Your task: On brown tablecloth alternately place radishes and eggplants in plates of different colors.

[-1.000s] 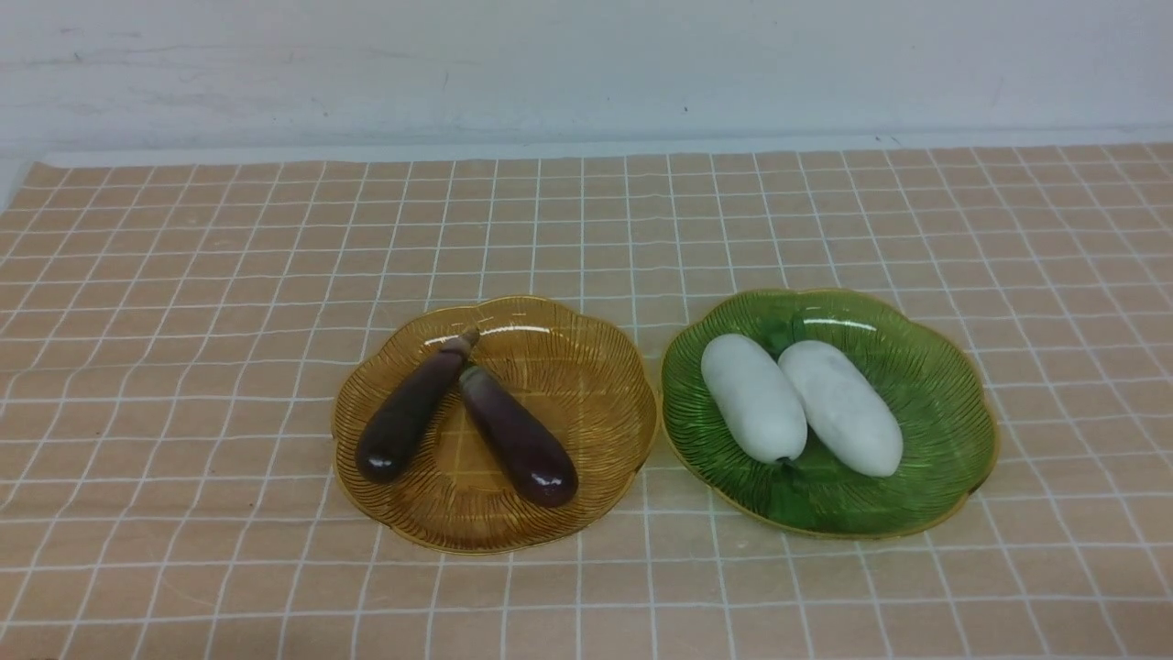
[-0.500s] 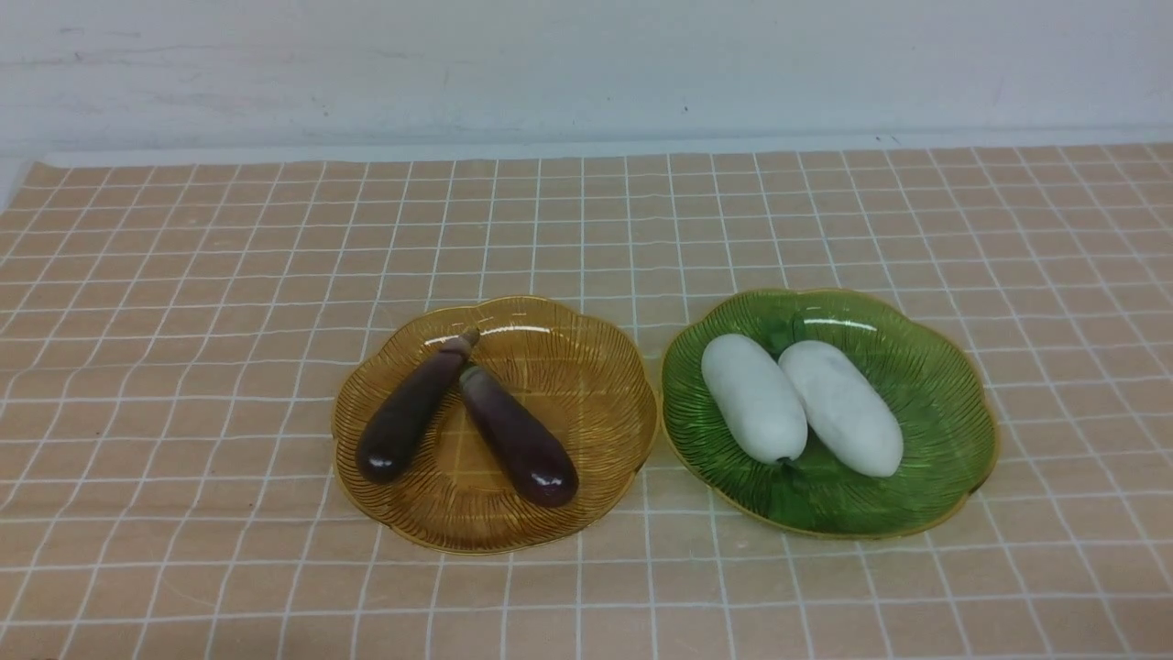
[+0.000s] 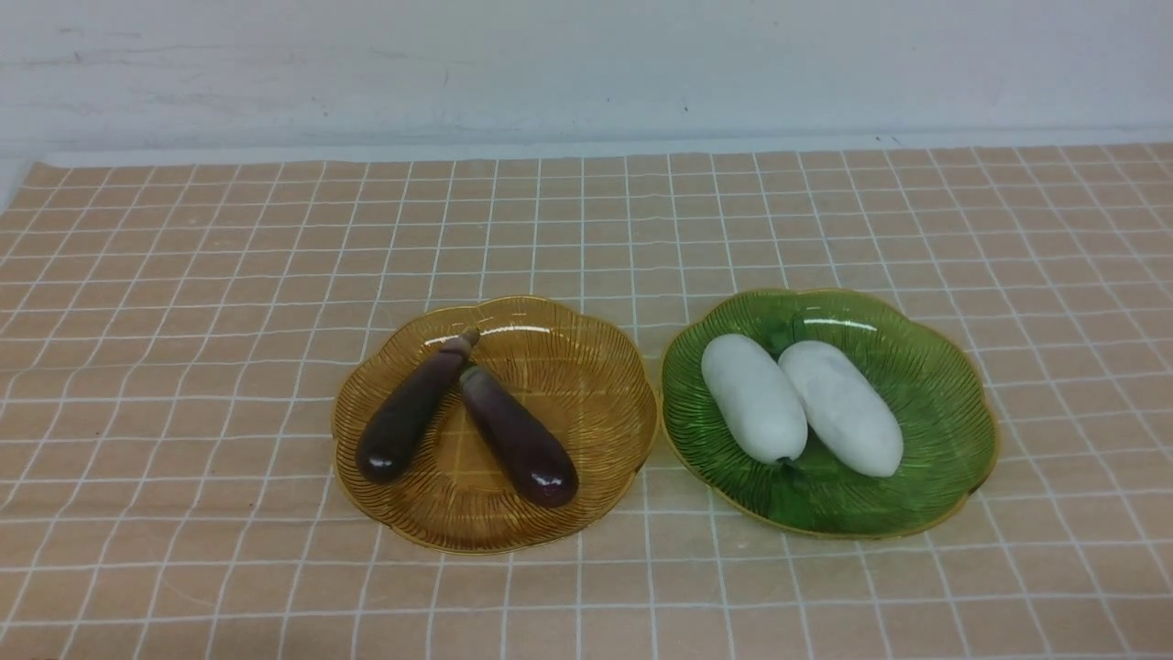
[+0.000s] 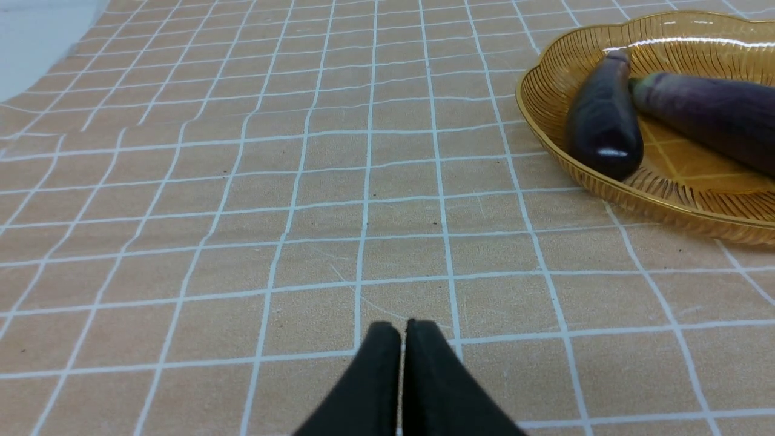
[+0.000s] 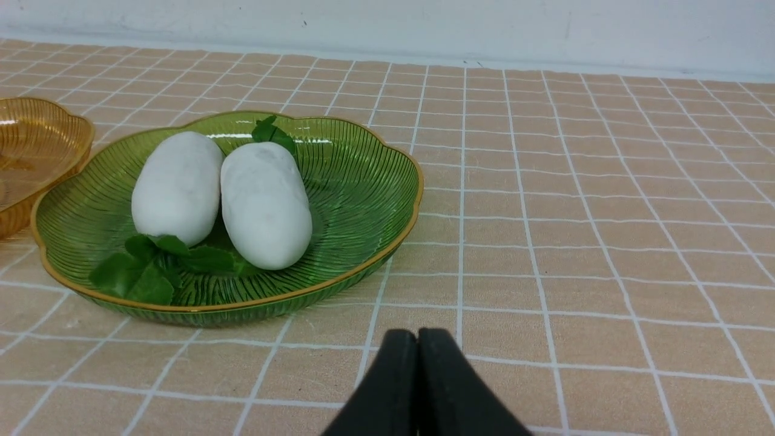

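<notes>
While the front view is showing no arm at all, the large tan-brown tablecloth with its grid of thin white lines [image 3: 183, 367] is lying flat under two ribbed translucent plates sitting side by side, touching at their rims. Resting in the amber-yellow scalloped plate [image 3: 586, 367] on the left are two glossy dark purple eggplants, the slimmer one [image 3: 408, 412] and the thicker one [image 3: 520, 449], their stem ends meeting. Lying in the green scalloped plate [image 3: 935, 385] are two smooth white radishes, left [image 3: 753, 398] and right [image 3: 840, 407], touching along their sides. Left wrist view: the left gripper [image 4: 402, 330] is hovering over bare cloth, black fingers pressed together, grasping nothing. Right wrist view: the right gripper [image 5: 418, 339] is likewise clenched and empty, near the green plate's rim.
</notes>
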{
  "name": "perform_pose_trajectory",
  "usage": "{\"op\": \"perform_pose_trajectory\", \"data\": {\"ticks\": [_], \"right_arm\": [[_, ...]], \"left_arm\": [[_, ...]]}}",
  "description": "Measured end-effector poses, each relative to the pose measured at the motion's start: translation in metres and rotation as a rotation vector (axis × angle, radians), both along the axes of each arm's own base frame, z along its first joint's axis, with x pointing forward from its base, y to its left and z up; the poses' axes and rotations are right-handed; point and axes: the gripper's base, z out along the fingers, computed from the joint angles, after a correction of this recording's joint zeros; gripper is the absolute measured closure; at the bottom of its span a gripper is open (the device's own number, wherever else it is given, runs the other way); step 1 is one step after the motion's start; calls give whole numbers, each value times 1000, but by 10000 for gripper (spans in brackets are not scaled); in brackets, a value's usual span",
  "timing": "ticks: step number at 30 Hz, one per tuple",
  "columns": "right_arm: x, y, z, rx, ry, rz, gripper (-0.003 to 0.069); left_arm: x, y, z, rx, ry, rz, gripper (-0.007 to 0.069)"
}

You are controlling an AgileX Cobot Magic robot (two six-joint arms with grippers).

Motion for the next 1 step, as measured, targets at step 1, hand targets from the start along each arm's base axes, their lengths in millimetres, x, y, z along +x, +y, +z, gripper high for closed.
{"op": "perform_pose_trajectory", "data": {"ticks": [1], "right_arm": [[0, 0, 0, 0, 0, 0, 674]], "left_arm": [[0, 0, 0, 0, 0, 0, 628]]}}
